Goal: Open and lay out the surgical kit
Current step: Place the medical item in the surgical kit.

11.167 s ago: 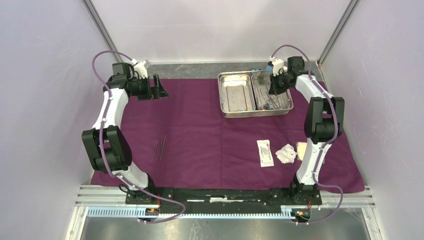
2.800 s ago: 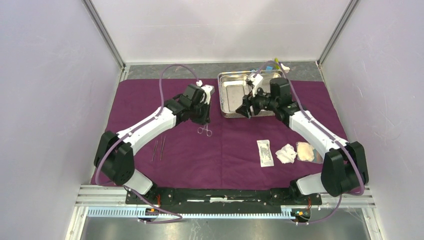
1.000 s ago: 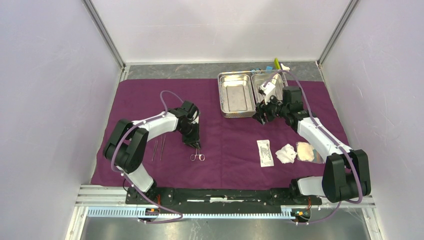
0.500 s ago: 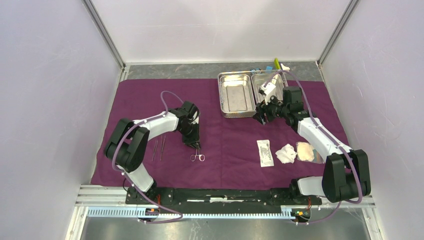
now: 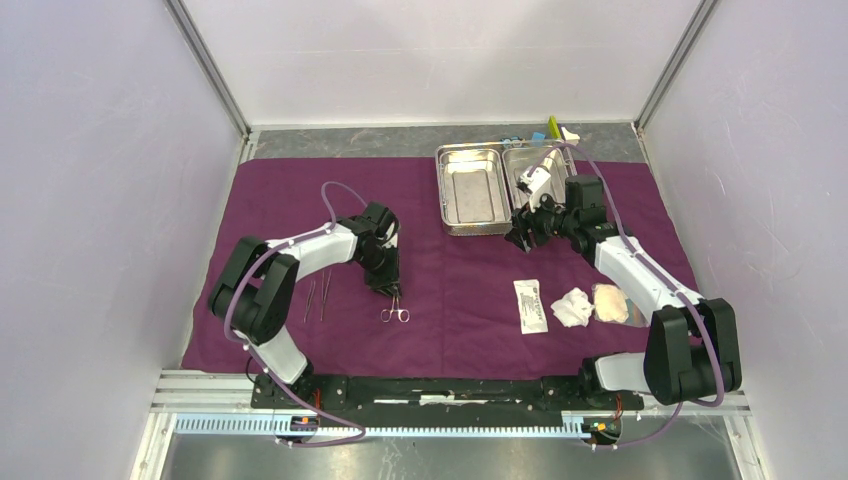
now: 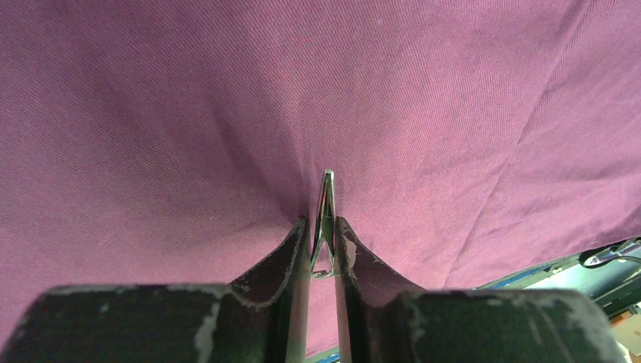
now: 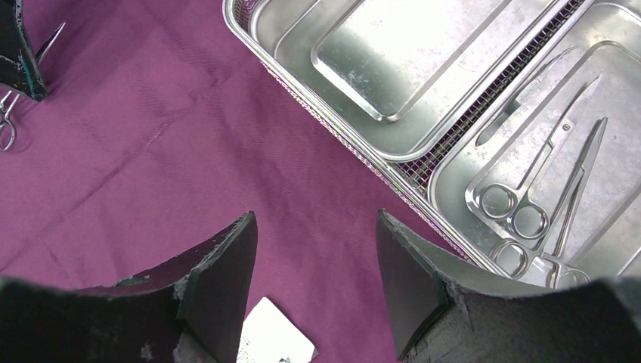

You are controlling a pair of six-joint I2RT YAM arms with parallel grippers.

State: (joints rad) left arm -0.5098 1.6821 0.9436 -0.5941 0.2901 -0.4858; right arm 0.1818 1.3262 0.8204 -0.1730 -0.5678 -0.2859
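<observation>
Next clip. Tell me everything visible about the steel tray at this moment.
The steel tray is shiny and rectangular, with two shallow compartments side by side and a mesh strip between them. It sits flat on the far right part of the purple cloth. The left compartment is empty. The right compartment holds scissor-handled instruments. The open right gripper hovers over the cloth by the tray's near edge, not touching it.
</observation>
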